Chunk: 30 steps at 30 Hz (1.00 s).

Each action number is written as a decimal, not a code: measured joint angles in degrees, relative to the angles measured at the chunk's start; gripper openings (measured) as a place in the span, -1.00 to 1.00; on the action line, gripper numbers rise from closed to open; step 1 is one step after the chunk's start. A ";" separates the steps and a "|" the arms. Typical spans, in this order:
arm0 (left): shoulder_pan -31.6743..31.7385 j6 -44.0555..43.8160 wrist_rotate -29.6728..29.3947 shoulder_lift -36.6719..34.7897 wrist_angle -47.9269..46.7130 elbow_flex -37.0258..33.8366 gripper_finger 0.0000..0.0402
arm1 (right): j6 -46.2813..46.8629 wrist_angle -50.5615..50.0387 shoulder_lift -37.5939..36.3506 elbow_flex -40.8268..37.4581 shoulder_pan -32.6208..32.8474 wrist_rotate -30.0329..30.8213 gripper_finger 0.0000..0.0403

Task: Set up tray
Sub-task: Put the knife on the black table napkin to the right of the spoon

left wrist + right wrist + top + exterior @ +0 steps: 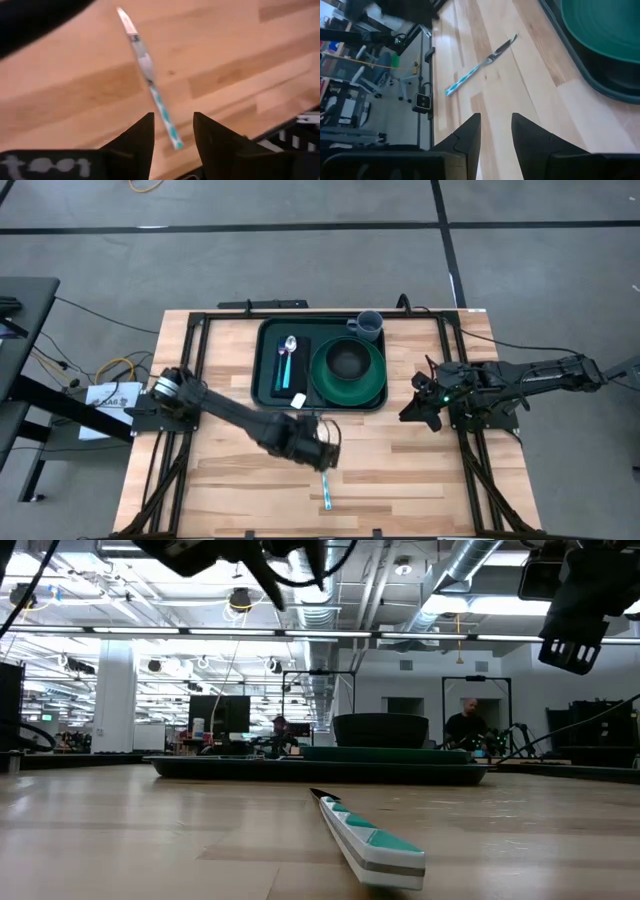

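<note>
Wooden table (230, 480): my left gripper (328, 444), open and empty, hovers over the knife (326, 490), tray (270, 365) at 12 o'clock.

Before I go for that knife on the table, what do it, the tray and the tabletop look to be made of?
Knife: grey blade with a metallic sheen, likely steel; the teal-and-white patterned handle looks like plastic, though the pictures leave it open.
Tray: dark green, smooth, moulded rim with rounded corners; probably plastic.
Tabletop: pale wood, visible grain and joined strips, a butcher-block look with a satin finish.
</note>
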 joint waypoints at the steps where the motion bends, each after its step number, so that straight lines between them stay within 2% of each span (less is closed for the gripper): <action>1: -0.73 -0.99 -0.13 0.64 0.84 -0.09 -0.39 | -0.29 0.09 0.00 0.00 0.00 -0.08 -0.49; 9: -2.21 -5.05 2.69 8.63 9.78 -0.12 -0.39 | -0.30 -1.09 -0.05 0.02 0.09 -1.51 -0.49; 18: -3.45 -10.33 5.30 14.43 13.98 -0.10 -0.39 | -0.35 -1.49 -0.07 0.02 0.09 -4.37 -0.49; 23: -3.57 -11.45 8.51 16.35 14.31 -0.14 -0.39 | -0.76 -1.73 -0.07 0.02 0.09 -4.46 -0.49; 30: -3.15 -11.94 6.77 16.22 14.45 -0.10 -0.39 | -2.10 -1.70 -0.07 0.02 0.09 -4.45 -0.49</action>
